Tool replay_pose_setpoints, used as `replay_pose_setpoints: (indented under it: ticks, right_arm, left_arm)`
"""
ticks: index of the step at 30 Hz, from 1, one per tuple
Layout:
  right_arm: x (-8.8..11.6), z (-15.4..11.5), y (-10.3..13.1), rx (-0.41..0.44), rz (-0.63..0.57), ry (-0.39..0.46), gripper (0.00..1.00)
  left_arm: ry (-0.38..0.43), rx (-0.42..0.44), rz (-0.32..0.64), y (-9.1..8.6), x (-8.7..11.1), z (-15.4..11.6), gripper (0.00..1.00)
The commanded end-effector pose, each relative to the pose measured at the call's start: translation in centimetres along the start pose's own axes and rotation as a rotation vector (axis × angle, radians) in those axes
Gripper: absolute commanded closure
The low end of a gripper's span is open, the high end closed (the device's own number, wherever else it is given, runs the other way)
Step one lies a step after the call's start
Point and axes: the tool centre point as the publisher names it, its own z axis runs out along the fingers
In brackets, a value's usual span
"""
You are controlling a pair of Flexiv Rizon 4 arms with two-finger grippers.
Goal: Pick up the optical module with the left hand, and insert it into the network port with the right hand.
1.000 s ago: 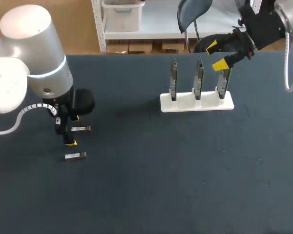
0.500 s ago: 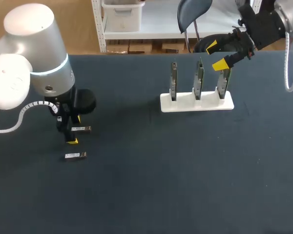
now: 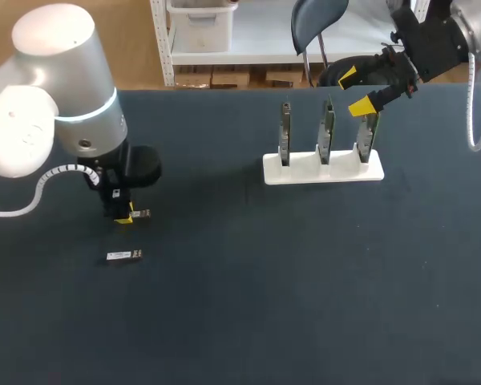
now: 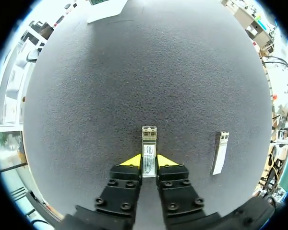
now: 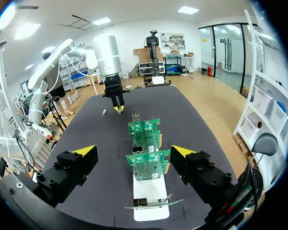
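My left gripper point(image 4: 149, 162) is down at the table's left, its yellow fingertips point(image 4: 132, 160) pressed on both sides of a small silver optical module point(image 4: 149, 152) that lies on the dark mat. In the head view, the left gripper point(image 3: 123, 212) hides only part of the module point(image 3: 141, 214). A second module point(image 3: 124, 256) point(image 4: 220, 152) lies loose beside it. My right gripper point(image 3: 355, 91) point(image 5: 133, 152) hangs open above the rightmost of three upright green boards point(image 3: 369, 132) point(image 5: 148, 165) carrying the network ports, touching nothing.
The three boards stand in a row in a white holder point(image 3: 323, 168) point(image 5: 151, 191) at the back right of the table. Dark mat point(image 3: 289, 281) covers the tabletop between the holder and the modules.
The left gripper's fingers have closed from wide apart onto the module, and the gripper has shifted slightly toward the far side. The right arm has not moved.
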Motion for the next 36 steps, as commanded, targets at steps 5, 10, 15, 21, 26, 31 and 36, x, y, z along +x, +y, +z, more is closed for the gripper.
replay_pose_setpoints:
  ticks: [5, 10, 15, 21, 26, 31, 36]
  right_arm:
    - [0.0, 0.0, -0.1, -0.002, 0.000, 0.000, 0.00]
    - [0.0, 0.0, -0.1, -0.002, 0.000, 0.000, 0.00]
    - [0.0, 0.0, -0.1, -0.002, 0.000, 0.000, 0.00]
    - [0.0, 0.0, -0.1, -0.002, 0.000, 0.000, 0.00]
    - [0.0, 0.0, -0.1, -0.002, 0.000, 0.000, 0.00]
    - [0.0, 0.0, -0.1, -0.002, 0.000, 0.000, 0.00]
    - [0.0, 0.0, -0.1, -0.002, 0.000, 0.000, 0.00]
  left_arm:
    - [0.001, 0.000, -0.001, 0.4, -0.6, 0.4, 1.00]
    - [-0.066, -0.025, -0.051, 1.8, -1.8, -0.8, 1.00]
    - [-0.130, -0.074, -0.093, 4.2, -3.8, -2.6, 1.00]
    - [-0.223, -0.145, -0.170, 7.8, -5.3, -5.4, 1.00]
    - [-0.400, -0.205, -0.265, 10.8, -7.8, -8.9, 1.00]
    - [-0.598, -0.237, -0.277, 12.9, -12.0, -12.5, 1.00]
    - [-0.766, -0.243, -0.227, 14.0, -16.6, -16.4, 1.00]
